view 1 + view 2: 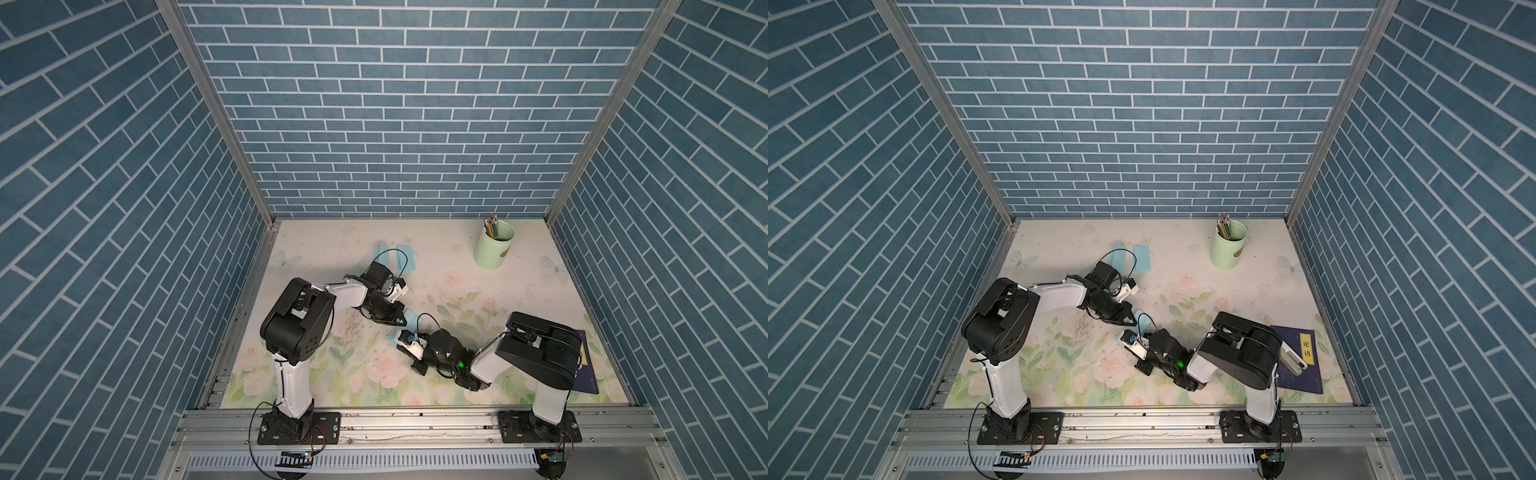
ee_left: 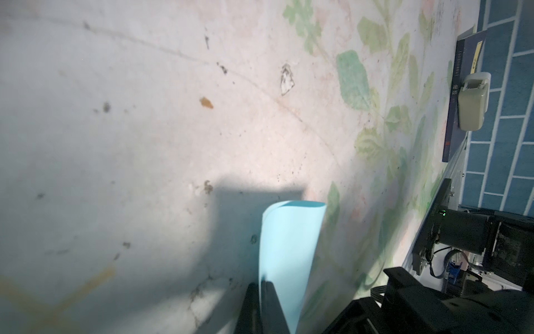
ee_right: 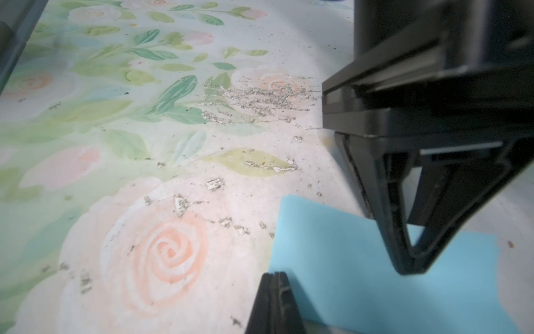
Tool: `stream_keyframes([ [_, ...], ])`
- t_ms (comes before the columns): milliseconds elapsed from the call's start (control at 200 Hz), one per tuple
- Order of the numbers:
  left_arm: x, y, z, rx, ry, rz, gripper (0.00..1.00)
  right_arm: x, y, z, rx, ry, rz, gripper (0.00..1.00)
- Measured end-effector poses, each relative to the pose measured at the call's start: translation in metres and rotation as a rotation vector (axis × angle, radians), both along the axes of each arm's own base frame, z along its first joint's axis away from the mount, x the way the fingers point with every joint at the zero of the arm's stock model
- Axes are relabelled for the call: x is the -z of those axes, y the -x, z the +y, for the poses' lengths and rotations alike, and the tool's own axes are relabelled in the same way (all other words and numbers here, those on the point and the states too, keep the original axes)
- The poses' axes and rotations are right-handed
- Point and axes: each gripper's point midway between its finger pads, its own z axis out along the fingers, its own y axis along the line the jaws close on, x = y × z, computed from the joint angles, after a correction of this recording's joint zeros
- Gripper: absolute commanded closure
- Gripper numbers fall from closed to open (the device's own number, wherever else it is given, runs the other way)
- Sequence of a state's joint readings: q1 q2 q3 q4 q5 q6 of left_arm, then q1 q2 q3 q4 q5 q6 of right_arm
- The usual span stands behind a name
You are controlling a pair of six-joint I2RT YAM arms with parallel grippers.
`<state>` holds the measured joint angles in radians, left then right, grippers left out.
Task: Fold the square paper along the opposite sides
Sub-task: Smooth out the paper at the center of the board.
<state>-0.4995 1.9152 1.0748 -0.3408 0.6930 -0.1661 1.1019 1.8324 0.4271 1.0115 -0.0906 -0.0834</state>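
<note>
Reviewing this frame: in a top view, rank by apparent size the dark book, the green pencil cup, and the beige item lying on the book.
1. book: largest, even with the right arm covering part of it
2. green cup
3. beige item: clearly smallest

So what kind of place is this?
Probably a robot practice booth, not a real room. The brick walls look printed, set in a metal frame, the left arm and right arm are bolted to a rail, and the flowered table holds a pencil cup, a book and blue paper.
</note>
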Motion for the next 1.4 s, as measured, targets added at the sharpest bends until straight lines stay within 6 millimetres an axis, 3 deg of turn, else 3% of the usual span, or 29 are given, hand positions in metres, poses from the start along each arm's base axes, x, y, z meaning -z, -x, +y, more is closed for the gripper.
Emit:
stream_keyframes([
  [115,0.000,-0.004,0.001,-0.018,0.003,-0.011,1.00,-0.008,-0.004,-0.029,0.035,0.016,0.020,1.00],
  [215,-0.001,-0.004,0.005,-0.053,0.004,-0.030,1.00,-0.036,-0.037,-0.046,0.141,-0.043,-0.026,1.00],
  [290,-0.001,-0.002,0.010,-0.090,-0.004,-0.044,1.00,-0.043,-0.059,-0.051,0.208,-0.056,-0.049,1.00],
  [495,-0.001,0.001,0.017,-0.179,-0.009,-0.067,1.00,-0.021,-0.082,-0.034,0.235,-0.008,-0.029,1.00],
  [740,-0.001,-0.002,0.017,-0.214,-0.013,-0.075,1.00,-0.002,-0.095,-0.017,0.246,0.034,-0.018,1.00],
  [1400,-0.002,-0.007,0.020,-0.230,-0.033,-0.113,1.00,0.000,-0.128,-0.037,0.381,0.031,0.008,1.00],
])
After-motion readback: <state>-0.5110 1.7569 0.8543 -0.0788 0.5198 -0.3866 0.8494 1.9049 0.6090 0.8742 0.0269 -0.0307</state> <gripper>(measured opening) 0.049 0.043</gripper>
